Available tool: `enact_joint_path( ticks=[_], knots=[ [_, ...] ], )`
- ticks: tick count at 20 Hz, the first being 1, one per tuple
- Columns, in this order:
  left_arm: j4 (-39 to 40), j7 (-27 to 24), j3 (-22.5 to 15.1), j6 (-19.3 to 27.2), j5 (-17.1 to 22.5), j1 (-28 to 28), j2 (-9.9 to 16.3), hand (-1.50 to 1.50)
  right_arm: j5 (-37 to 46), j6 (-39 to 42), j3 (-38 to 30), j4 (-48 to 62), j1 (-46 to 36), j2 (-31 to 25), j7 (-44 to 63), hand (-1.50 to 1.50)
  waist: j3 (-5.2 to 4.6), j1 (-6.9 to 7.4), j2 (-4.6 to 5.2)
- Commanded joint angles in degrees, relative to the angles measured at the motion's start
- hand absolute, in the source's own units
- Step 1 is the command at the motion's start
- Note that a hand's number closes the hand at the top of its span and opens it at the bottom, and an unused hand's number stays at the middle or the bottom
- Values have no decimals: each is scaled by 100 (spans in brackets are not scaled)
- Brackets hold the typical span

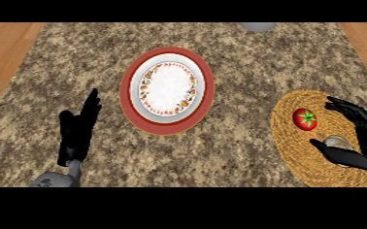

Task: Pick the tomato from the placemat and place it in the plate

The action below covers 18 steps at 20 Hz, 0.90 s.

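A red tomato with a green stem lies on a round woven placemat at the right of the counter. My right hand hovers over the mat just right of the tomato, fingers and thumb spread apart, not touching it. A white plate with a red rim and a patterned band sits at the middle of the counter. My left hand rests at the lower left, fingers straight and pointing up, well left of the plate.
The granite counter has wooden edges at the far left and right. A grey object shows partly at the back edge. A small grey round thing lies on the mat under my right hand.
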Motion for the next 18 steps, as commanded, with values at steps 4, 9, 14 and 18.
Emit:
enact_joint_path(
  ticks=[4, 9, 14, 18],
  knots=[
    [85, 96, -60, 35, -160, -134, -76, 0, 1600, -495, 401, 560, -330, -862, -130, -150, -23, 25, -6],
    [-50, 97, -40, -42, -139, 67, -85, 0, 2149, -280, 597, 434, -768, -1501, 893, -150, -31, 28, -26],
    [-116, 106, 166, -197, -81, 133, 101, 0, 2482, 606, 1122, -34, -904, -1826, 1967, -150, -33, 13, -31],
    [-428, 212, 145, -196, -149, 324, 99, 0, 2693, 1199, 1379, 377, -1404, -1648, 2393, -150, -23, 67, -23]
  ],
)
